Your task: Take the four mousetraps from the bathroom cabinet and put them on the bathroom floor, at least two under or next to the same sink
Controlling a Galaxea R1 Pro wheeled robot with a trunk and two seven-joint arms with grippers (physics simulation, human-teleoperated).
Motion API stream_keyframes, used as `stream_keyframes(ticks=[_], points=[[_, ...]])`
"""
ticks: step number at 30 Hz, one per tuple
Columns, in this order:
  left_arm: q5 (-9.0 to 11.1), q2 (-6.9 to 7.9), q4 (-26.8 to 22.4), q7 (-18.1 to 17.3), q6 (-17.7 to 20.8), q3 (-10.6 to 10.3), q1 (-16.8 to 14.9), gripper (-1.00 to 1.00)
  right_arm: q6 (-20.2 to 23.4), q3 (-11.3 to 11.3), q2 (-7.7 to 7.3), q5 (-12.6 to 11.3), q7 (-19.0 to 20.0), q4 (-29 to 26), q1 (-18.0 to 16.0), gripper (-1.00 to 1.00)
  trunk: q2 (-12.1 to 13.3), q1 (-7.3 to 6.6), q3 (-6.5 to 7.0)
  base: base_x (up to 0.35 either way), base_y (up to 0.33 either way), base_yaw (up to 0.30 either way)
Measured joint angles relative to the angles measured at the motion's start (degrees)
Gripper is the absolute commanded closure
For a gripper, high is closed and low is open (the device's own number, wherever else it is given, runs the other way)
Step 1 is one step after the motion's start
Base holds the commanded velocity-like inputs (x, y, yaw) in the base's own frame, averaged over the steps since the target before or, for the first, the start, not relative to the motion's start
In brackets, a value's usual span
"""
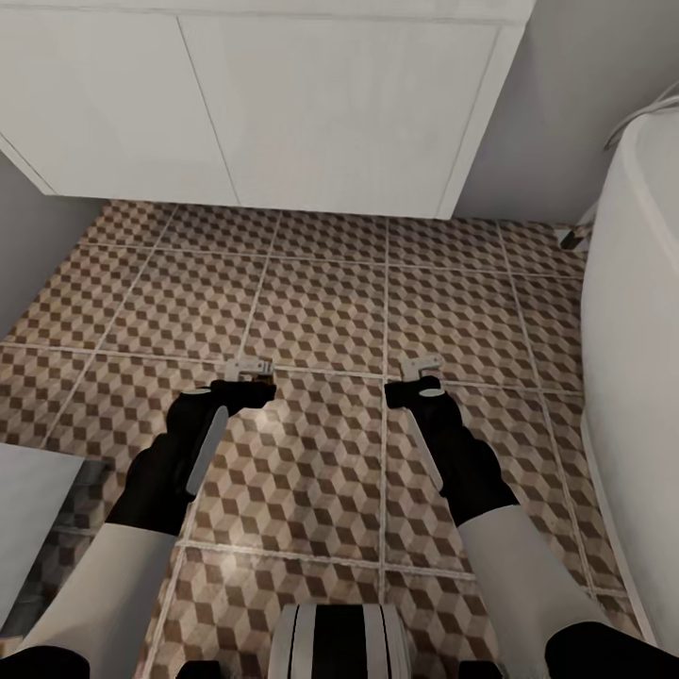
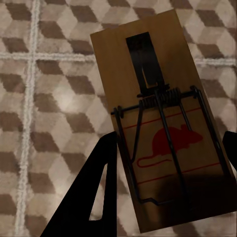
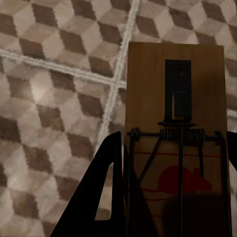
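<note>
Mousetraps are sitting clamped in both grippers: left gripper (image 2: 168, 182) pinching one mousetrap (image 2: 158, 118), right gripper (image 3: 173, 187) pinching another mousetrap (image 3: 175, 133), both hovering over the cube-patterned bathroom floor (image 1: 321, 311).

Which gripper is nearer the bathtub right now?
Right. The right gripper hangs over the tiled floor close to the white bathtub at the view's right; the left gripper sits farther away, toward the opposite side.

Wooden mousetrap (image 2: 163, 123), wire spring, matt tiles (image 1: 321, 311)
</note>
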Motion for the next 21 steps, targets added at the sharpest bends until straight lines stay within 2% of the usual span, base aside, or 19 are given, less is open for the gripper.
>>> stream_keyframes(ticks=[5, 11, 16, 21], points=[[-0.07, 0.00, -3.71, -0.06, 3.78, 0.14, 0.00, 1.00, 2.51, 0.02, 0.08, 0.00, -0.02, -0.03, -1.27, 1.00, -0.07, 0.13, -1.11, 0.000, 0.000, 0.000], [-0.17, 0.03, -4.72, -0.07, 4.59, 0.36, 0.00, 1.00, 3.45, 0.03, 0.12, 0.00, -0.03, -0.09, -2.93, 1.00, -0.15, 0.29, -2.44, 0.000, 0.000, 0.000], [-0.14, 0.84, -5.01, -0.04, 5.32, 0.51, 0.00, 1.00, 3.89, 0.03, 0.12, -0.01, -0.03, -0.09, -3.86, 1.00, -0.21, 0.41, -3.55, 0.000, 0.000, 0.000], [-0.10, 1.23, -7.19, -0.07, 6.86, 0.39, 0.01, 1.00, 4.10, 0.03, 0.12, 0.01, -0.09, -0.09, -5.00, 1.00, -0.22, 0.41, -3.55, 0.000, 0.000, 0.000]])
